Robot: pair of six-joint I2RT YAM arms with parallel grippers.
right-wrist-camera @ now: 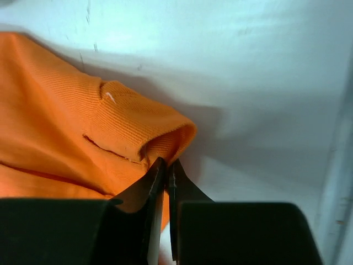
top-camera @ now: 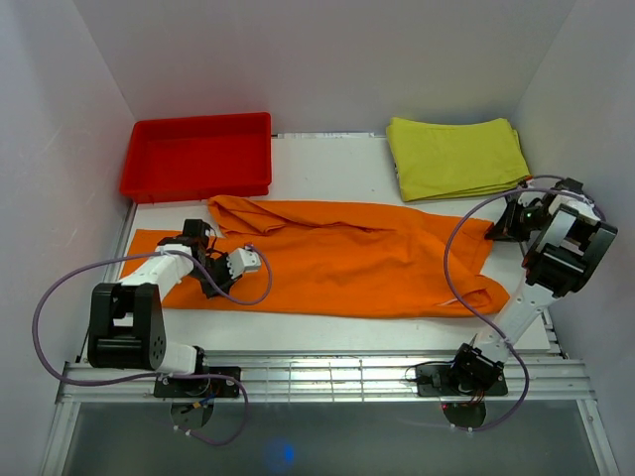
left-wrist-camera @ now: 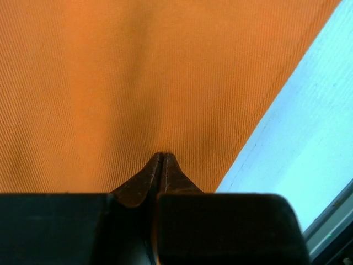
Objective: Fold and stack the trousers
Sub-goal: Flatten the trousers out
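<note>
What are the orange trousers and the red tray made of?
The trousers look like soft matte cloth, probably knit: fine ribs show up close and it wrinkles. The red tray looks like hard plastic, slightly glossy, with smooth moulded walls.

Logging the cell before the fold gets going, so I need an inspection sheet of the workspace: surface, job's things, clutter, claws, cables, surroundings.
Surface: white table.
Job's things: orange trousers spread lengthwise, not yet folded, rumpled at the far-left corner.
Clutter: empty red tray at far left; folded yellow cloth at far right.
Claws: left claw shut and empty over the trousers' left part; right claw shut on their right edge.
Cables: purple cables loop from each arm.
Surroundings: white walls on three sides.
</note>
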